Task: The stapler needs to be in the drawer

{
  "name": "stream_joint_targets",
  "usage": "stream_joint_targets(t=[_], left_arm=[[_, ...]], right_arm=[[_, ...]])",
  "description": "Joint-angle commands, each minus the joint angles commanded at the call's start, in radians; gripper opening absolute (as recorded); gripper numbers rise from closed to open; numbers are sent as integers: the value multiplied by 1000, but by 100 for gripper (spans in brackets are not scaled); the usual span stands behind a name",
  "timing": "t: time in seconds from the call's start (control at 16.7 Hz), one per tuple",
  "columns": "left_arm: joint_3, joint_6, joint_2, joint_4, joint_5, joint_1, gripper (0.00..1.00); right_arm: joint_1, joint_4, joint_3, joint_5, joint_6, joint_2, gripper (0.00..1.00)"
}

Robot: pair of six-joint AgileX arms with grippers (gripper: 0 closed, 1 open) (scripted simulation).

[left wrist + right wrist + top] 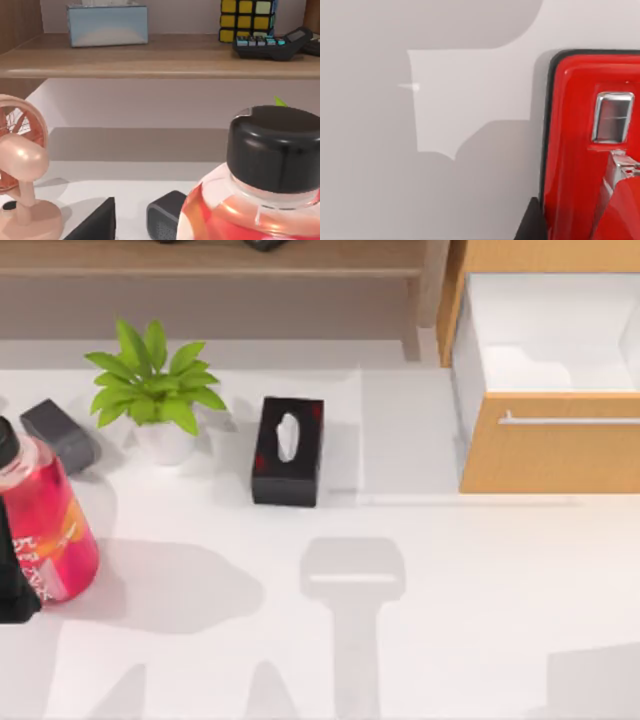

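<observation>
The red stapler, with silver metal parts, sits very close in the right wrist view over the white table top. A dark edge of my right gripper shows beside it; whether it holds the stapler is unclear. The drawer stands pulled open at the table's back right, its wooden front and silver bar handle facing forward and its white inside bare. My left gripper is a black shape at the left edge, right next to a red-pink bottle.
A black tissue box and a potted plant stand mid-left, with a dark grey speaker beside them. The left wrist view has a pink fan and a shelf bearing a blue tissue box, a puzzle cube and a calculator.
</observation>
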Motion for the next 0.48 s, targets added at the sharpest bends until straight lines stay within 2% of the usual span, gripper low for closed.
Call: stream_joint_targets(t=[0.48], left_arm=[[0, 0, 0, 0, 0, 0, 100]], right_arm=[[-1, -137, 69, 1, -2, -62, 0]])
